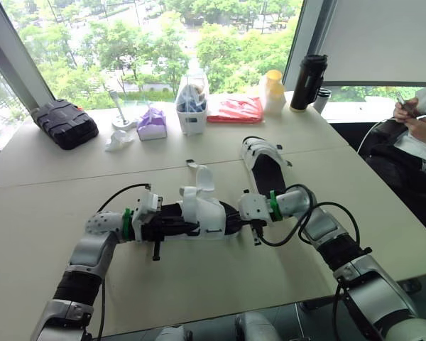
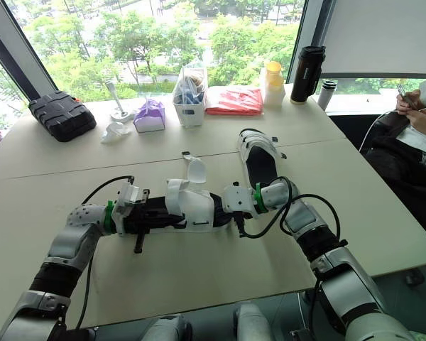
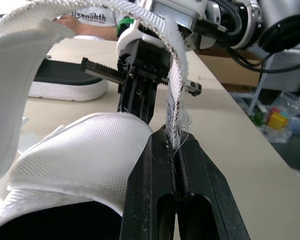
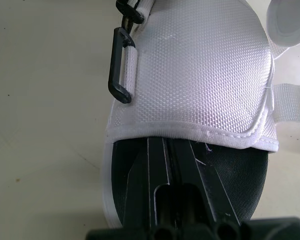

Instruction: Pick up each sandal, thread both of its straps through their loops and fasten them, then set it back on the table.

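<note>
Sandal [image 1: 207, 213] sits mid-bench, lying across the near part of the bench [image 1: 71, 192] between the two arms. I cannot tell whether its sole touches the surface.

Left hand [image 1: 184, 226]: clenched on a strap [image 3: 174, 85]. The white woven band runs up out of the pinched fingers [image 3: 150, 190] and arches over the white upper [image 4: 200, 75].

Right hand [image 1: 233, 217]: enters from the opposite end of the sandal. In its wrist view the two fingers [image 4: 155, 170] lie side by side with only a seam between them, resting on the black footbed and passing under the edge of the upper. Tips hidden, so what they pinch, if anything, cannot be told. Reads as clenched.

Black loop [image 4: 121, 65] stands out at the side of the upper, with a white strap threaded through it. A second strap flap [image 1: 202, 176] stands up loose above the sandal.

Second sandal [image 1: 264, 170] lies flat on the bench just beyond the right hand, apart from both hands, straps open.

Along the far edge by the window: black case [image 1: 64, 122], purple pack [image 1: 152, 124], white bin [image 1: 192, 106], red bag [image 1: 236, 110], black flask [image 1: 309, 82].

A person [image 1: 419, 128] sits off the far right corner.
</note>
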Available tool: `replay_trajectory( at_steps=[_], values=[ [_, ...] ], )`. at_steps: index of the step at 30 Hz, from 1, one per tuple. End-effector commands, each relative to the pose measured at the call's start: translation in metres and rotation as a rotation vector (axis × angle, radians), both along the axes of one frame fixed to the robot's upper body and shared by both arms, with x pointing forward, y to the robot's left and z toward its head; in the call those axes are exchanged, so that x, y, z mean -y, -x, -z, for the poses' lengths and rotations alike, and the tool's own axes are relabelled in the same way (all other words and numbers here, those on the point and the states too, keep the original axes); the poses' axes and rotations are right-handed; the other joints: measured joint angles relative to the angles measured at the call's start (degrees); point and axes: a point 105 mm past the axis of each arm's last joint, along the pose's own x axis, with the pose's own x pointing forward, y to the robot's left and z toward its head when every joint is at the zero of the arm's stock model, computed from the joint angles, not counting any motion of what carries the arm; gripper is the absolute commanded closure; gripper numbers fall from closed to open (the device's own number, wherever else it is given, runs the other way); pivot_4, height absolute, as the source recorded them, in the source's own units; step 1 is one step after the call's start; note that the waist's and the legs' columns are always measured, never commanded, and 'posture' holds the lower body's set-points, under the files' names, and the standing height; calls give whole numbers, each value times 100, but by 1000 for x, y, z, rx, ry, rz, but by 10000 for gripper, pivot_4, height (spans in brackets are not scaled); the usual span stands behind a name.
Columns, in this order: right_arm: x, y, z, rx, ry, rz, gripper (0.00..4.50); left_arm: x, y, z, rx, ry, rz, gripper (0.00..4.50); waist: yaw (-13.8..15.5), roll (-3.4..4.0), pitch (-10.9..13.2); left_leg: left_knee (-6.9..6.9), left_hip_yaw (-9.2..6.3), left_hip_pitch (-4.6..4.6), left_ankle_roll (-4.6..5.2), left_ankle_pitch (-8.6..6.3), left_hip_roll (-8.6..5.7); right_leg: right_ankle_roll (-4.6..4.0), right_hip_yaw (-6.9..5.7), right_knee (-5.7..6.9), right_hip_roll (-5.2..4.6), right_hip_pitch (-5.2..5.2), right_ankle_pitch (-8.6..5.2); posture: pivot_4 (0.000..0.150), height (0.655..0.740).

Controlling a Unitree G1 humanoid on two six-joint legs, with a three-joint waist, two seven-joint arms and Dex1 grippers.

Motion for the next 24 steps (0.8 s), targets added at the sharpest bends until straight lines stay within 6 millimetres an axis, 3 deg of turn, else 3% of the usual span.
replay_trajectory(
  at_steps=[1,6,12,15,22,24],
  values=[
    [8,1,15,-31,70,17,45000,-2,0,-3,74,-25,11,44516,0,0,0,0,0,0,0,0,0,0,0,0,0,0,0,1500,7400],
    [7,0,15,-29,70,16,45000,0,7,5,64,-57,41,44516,-2,0,0,-2,0,0,0,0,0,0,0,-1,0,0,0,1500,7400],
    [6,0,15,-27,69,16,45000,-7,0,5,14,-70,-20,44516,-3,0,0,-5,0,2,0,0,0,1,0,-1,0,0,0,1500,7400],
    [6,0,15,-25,69,15,45000,-10,1,-1,-19,-47,-33,36354,-4,0,0,-7,0,3,0,0,1,5,0,-1,1,0,1,1500,7400],
    [6,-1,15,-22,68,16,45000,-12,16,-17,-18,1,-51,1163,6,0,1,-8,-1,2,0,0,4,4,0,-2,-1,0,0,1500,7400],
    [6,-1,15,-21,70,15,45000,-16,27,-19,-35,12,-66,380,-3,-1,2,-9,-3,2,0,0,6,2,0,-2,-1,-1,-4,1500,7400]
  ],
)
